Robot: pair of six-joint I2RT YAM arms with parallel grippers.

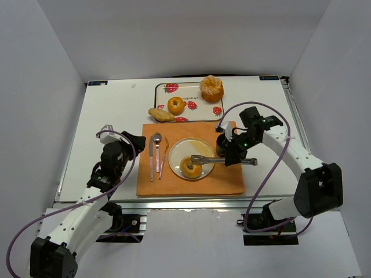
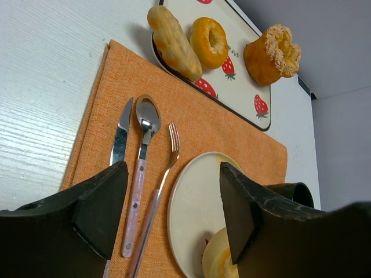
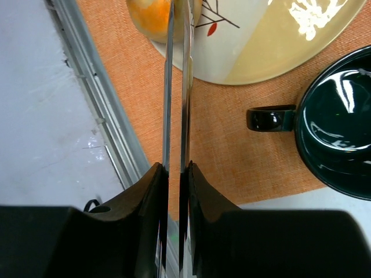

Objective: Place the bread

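One ring bread (image 1: 188, 167) lies on the round plate (image 1: 200, 147) on the orange placemat; it also shows in the right wrist view (image 3: 149, 14) and, partly hidden, in the left wrist view (image 2: 219, 260). A second ring bread (image 1: 176, 105) sits on the strawberry tray (image 1: 200, 110). My right gripper (image 1: 235, 153) is shut on metal tongs (image 3: 176, 87), whose tips reach the bread on the plate; whether they pinch it I cannot tell. My left gripper (image 2: 174, 202) is open and empty, hovering left of the plate.
A ruffled orange bun (image 1: 211, 88) and a pale roll (image 1: 160, 114) are on the tray. A knife (image 1: 151, 156), spoon (image 1: 157, 147) and fork (image 1: 164, 156) lie left of the plate. A black cup (image 1: 223, 141) stands on the placemat under my right arm.
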